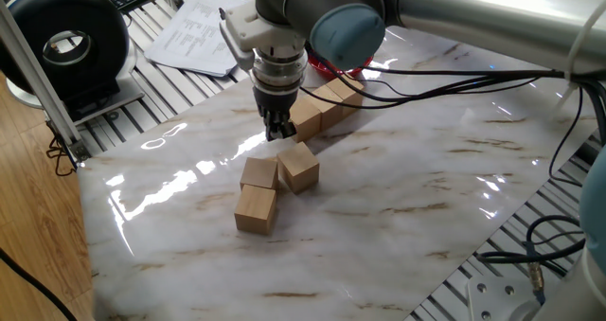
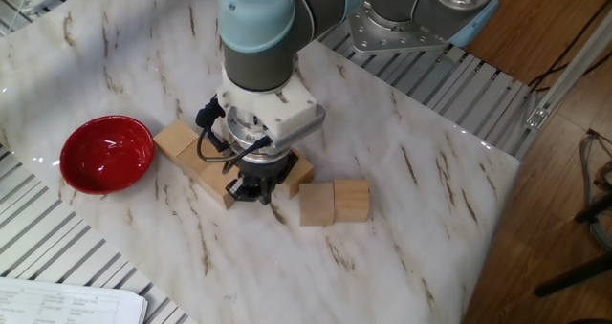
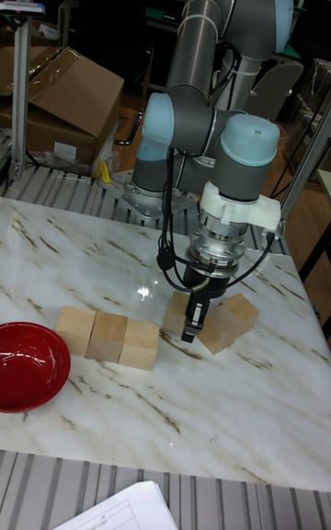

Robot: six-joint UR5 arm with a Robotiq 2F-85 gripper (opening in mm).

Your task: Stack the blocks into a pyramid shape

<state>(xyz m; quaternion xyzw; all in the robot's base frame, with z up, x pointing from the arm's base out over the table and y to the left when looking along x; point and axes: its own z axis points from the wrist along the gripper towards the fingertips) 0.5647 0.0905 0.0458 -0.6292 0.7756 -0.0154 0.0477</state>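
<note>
Three tan blocks (image 3: 108, 337) lie in a touching row next to the red bowl (image 2: 107, 154); the same row (image 1: 327, 108) runs back behind the arm. Three more blocks sit loose in a cluster: two side by side (image 2: 335, 203), (image 1: 258, 172), and one nearer the row. My gripper (image 1: 277, 132) points straight down between the row's end and the cluster, just above the marble table (image 1: 398, 198). Its fingers (image 3: 195, 320) stand close together with nothing between them. One loose block (image 2: 301, 171) is partly hidden behind the gripper (image 2: 247, 192).
Papers (image 1: 199, 32) and a black round device (image 1: 66, 42) lie beyond the table's left edge. Cables (image 1: 445, 73) trail from the arm over the far side. A metal slatted frame (image 2: 449, 85) borders the marble top.
</note>
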